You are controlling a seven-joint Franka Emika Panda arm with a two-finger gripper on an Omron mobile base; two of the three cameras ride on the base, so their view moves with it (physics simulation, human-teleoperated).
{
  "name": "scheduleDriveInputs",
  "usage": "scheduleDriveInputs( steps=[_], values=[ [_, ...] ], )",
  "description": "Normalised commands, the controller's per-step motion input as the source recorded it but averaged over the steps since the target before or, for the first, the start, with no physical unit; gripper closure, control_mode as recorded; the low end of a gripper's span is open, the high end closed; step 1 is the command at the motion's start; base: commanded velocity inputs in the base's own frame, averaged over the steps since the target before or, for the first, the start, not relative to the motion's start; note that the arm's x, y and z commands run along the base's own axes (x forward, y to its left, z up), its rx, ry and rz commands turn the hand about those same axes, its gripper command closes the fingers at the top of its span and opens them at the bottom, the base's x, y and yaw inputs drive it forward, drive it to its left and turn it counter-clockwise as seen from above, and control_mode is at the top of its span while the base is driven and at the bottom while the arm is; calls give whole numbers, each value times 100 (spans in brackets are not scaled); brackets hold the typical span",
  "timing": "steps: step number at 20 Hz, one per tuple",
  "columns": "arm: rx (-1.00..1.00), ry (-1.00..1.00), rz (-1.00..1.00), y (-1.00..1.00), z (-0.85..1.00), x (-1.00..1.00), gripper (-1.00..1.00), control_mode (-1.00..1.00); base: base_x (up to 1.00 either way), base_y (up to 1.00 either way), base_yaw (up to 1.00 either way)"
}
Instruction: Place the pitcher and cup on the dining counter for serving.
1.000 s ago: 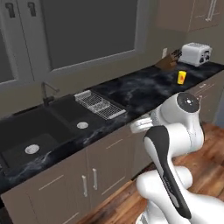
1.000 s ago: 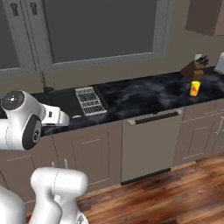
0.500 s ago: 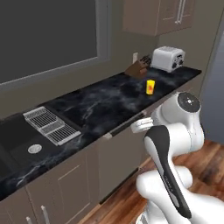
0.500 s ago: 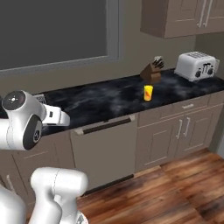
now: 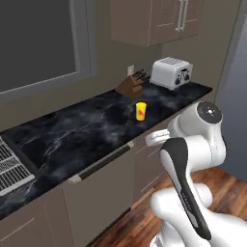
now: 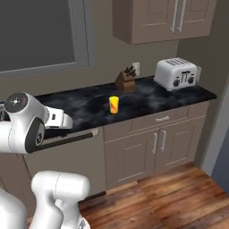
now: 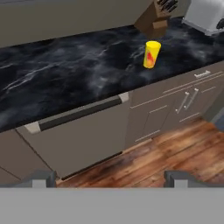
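Going left to right in the right base view: the tool (image 7: pixel 109 175) hangs wide and empty off the table's (image 6: pixel 89 105) front edge. The cup (image 6: pixel 114 104) stands mid-table, then the knife block (image 6: pixel 125 80) and toaster (image 6: pixel 176 74). Since a second ago the base has driven along, sliding the sink out of sight. The approach to the cup is probably nearing its end.
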Motion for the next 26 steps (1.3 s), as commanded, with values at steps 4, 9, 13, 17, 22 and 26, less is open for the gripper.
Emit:
scheduleDriveInputs(
  steps=[4,9,13,17,22,26],
  values=[
    [0,0,0,0,0,0,-100,100,100,-98,28],
    [0,0,0,0,0,0,-100,100,100,-63,44],
    [0,0,0,0,0,0,-100,100,93,-60,45],
    [0,0,0,0,0,0,-100,100,59,-56,29],
    [0,0,0,0,0,0,-100,100,37,-2,11],
    [0,0,0,0,0,0,-100,100,28,20,0]
  ],
)
